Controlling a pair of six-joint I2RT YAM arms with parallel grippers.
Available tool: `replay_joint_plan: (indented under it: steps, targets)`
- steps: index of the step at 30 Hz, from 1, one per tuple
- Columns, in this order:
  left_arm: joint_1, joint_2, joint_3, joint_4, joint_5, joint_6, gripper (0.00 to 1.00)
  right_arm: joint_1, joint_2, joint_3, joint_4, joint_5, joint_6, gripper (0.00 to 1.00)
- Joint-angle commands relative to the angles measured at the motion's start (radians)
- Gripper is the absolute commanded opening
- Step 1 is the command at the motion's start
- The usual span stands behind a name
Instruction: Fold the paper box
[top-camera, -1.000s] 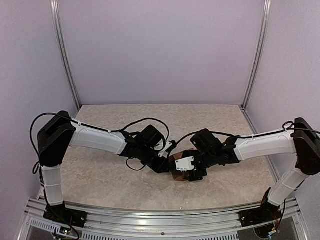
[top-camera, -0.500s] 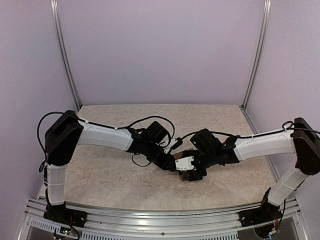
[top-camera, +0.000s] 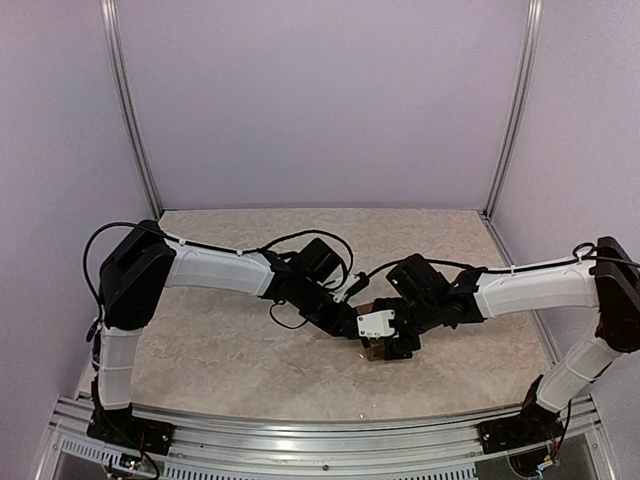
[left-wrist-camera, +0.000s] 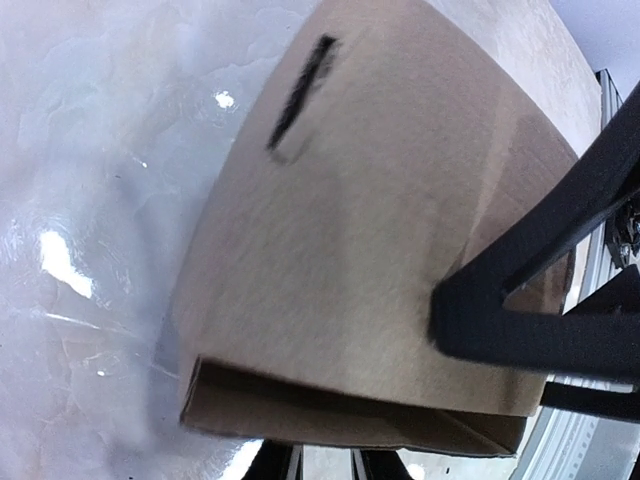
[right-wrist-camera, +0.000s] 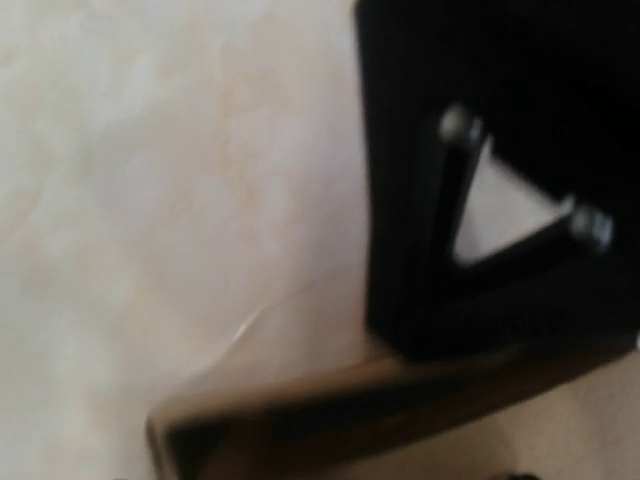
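The paper box (top-camera: 374, 350) is a small brown cardboard box on the table at the middle, between both grippers. In the left wrist view the box (left-wrist-camera: 380, 220) fills the frame, with a dark slot in its top face and an open layered edge facing me. My left gripper (top-camera: 352, 322) is at the box's left side; its fingertips (left-wrist-camera: 325, 462) stand close together, just short of that edge, holding nothing. My right gripper (top-camera: 393, 345) is on the box from the right; one finger (left-wrist-camera: 540, 310) lies on the top face. The right wrist view is blurred and shows the box edge (right-wrist-camera: 350, 410).
The beige marbled table (top-camera: 220, 350) is enclosed by lilac walls with metal corner posts (top-camera: 130, 120). The aluminium rail (top-camera: 300, 440) with the arm bases runs along the near edge. Cables loop over both wrists. The right gripper's black finger (right-wrist-camera: 480, 200) shows in the right wrist view.
My left arm has reached to the right and its gripper has come up against the box. The box and my right gripper have shifted slightly right.
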Motion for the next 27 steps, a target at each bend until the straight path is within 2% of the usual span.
replay_joint_plan:
  steps: [1,10,14,18,21,24,25,27]
  targets:
    - [0.012,-0.074,-0.031,0.052,-0.029,0.009,0.16,-0.015,-0.071,-0.015,-0.195,-0.082,0.010,0.81]
    - [0.016,-0.105,-0.027,-0.048,-0.084,0.041,0.16,-0.075,-0.224,-0.007,-0.275,-0.069,-0.011,0.83]
    - [0.035,-0.091,0.006,-0.118,-0.124,0.070,0.15,-0.237,-0.274,-0.021,-0.317,-0.113,-0.067,0.83]
    - [0.037,-0.080,0.033,-0.185,-0.151,0.111,0.13,-0.418,-0.268,-0.026,-0.325,-0.152,-0.147,0.78]
    - [0.037,-0.081,0.035,-0.184,-0.116,0.131,0.12,-0.482,-0.215,-0.021,-0.308,-0.150,-0.164,0.67]
    - [0.033,-0.062,0.065,-0.183,-0.055,0.140,0.11,-0.485,-0.138,-0.021,-0.292,-0.135,-0.167,0.35]
    - [0.029,-0.046,0.080,-0.183,-0.046,0.145,0.11,-0.486,-0.105,-0.014,-0.298,-0.143,-0.163,0.29]
    - [0.024,-0.020,0.115,-0.186,-0.031,0.155,0.11,-0.481,-0.038,-0.003,-0.302,-0.159,-0.157,0.25]
